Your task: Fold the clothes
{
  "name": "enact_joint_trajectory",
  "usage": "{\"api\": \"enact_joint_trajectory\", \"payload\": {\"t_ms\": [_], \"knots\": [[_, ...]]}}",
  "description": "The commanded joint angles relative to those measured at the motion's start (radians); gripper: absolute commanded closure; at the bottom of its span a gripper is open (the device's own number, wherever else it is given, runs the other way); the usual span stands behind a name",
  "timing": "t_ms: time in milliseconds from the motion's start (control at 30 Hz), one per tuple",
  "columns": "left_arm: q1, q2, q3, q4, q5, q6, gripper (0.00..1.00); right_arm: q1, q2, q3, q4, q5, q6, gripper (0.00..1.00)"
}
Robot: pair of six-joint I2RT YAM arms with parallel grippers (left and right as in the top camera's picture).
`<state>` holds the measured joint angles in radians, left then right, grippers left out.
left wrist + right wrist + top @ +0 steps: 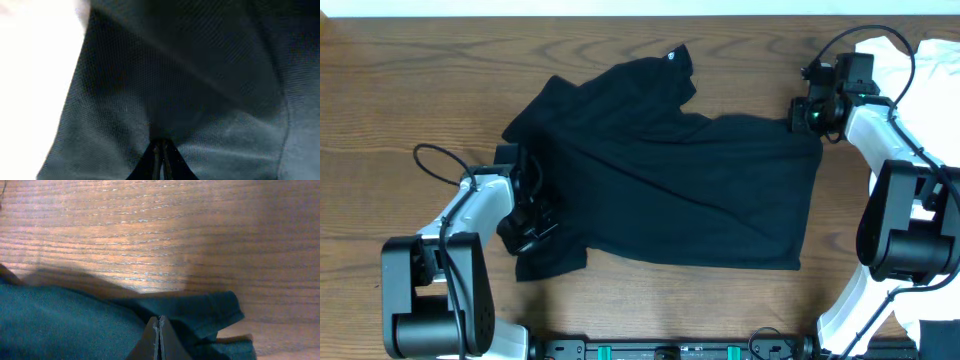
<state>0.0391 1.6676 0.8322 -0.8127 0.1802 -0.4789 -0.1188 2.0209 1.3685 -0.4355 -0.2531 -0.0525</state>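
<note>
The black shirt (680,180) lies spread over the middle of the wooden table, its collar (675,58) toward the left. My left gripper (527,222) sits at the shirt's left side. In the left wrist view its fingertips (161,146) are shut, with the black fabric (190,90) bunched at their tips and filling the view. My right gripper (798,113) is at the shirt's far right corner. There its fingers (159,322) are shut on the cloth beside a hemmed edge (220,312), and that fabric casts a shadow on the wood.
A white garment (895,55) lies at the table's far right corner, behind the right arm. The left arm's black cable (430,160) loops on the wood left of the shirt. Bare wood (160,230) lies beyond the right gripper.
</note>
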Motion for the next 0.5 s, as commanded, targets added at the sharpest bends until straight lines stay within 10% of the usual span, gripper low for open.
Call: {"api": "enact_joint_trajectory", "payload": {"t_ms": [0, 467], "knots": [[0.033, 0.023, -0.037, -0.029, -0.130, -0.031, 0.94, 0.002, -0.017, 0.009, -0.004, 0.018, -0.030, 0.99], [0.071, 0.023, -0.037, -0.077, -0.129, 0.036, 0.94, 0.002, 0.153, 0.007, 0.009, 0.018, -0.058, 0.99]]}}
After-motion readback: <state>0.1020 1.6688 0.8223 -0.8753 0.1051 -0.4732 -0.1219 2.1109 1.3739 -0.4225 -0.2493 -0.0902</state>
